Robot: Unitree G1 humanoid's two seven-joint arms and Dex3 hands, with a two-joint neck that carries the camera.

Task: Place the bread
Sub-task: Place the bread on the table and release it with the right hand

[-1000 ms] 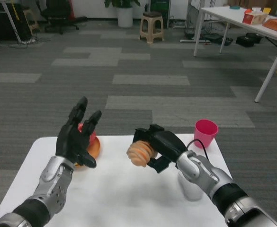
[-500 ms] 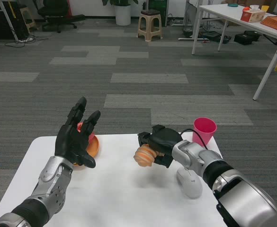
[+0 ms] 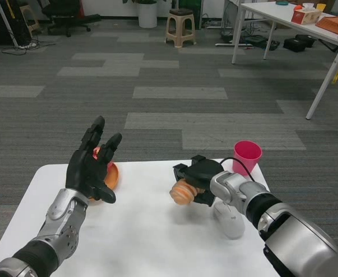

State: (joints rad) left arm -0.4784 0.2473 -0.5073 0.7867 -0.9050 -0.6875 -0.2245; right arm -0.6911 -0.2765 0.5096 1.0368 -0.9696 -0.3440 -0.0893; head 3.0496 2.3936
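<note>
Evidently the carry is under way; the right hand (image 3: 199,178) grips the bread (image 3: 182,193) low over the white table (image 3: 140,231); the left hand (image 3: 91,167) hovers open near the orange plate (image 3: 111,178); next, probably, lowering and release.

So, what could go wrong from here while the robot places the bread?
1. The right hand holds the bread low over the white table, far from the orange plate. If released here, the rounded bread may roll.
2. The left hand hovers open in front of the plate and could block the way.
3. The pink cup stands near the table edge, close to the right arm; a swing might knock it off.
</note>
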